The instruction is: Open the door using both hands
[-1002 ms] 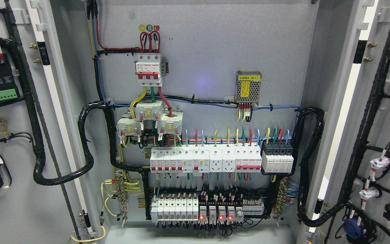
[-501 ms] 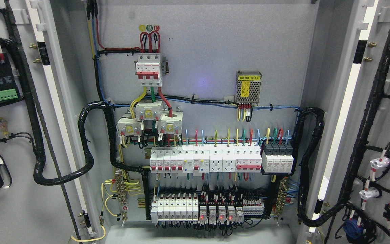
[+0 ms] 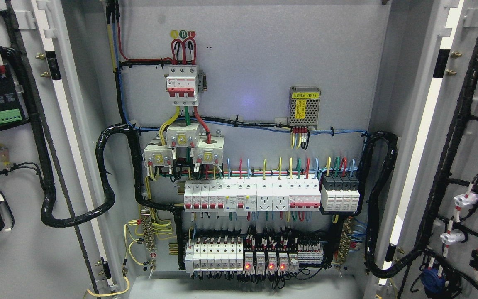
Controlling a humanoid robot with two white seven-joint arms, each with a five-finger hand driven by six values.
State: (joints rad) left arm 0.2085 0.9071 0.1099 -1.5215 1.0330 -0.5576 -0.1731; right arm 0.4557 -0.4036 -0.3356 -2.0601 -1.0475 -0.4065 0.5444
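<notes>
The grey electrical cabinet stands with both doors swung wide. The left door (image 3: 10, 249) shows its inner face at the picture's left, carrying black cable looms and a green terminal block. The right door (image 3: 477, 141) shows its inner face at the right, with black wiring and white lamp holders. Between them lies the back panel (image 3: 264, 62) with a red-handled main breaker (image 3: 182, 84), rows of white breakers (image 3: 251, 195) and coloured wires. Neither of my hands nor any arm shows in the head view.
A small yellow-labelled power supply (image 3: 304, 106) sits at the upper right of the panel. Thick black corrugated conduits (image 3: 102, 174) loop from the panel to each door. Several red indicator lights (image 3: 265, 265) glow in the bottom row. The cabinet floor (image 3: 239, 288) lies below.
</notes>
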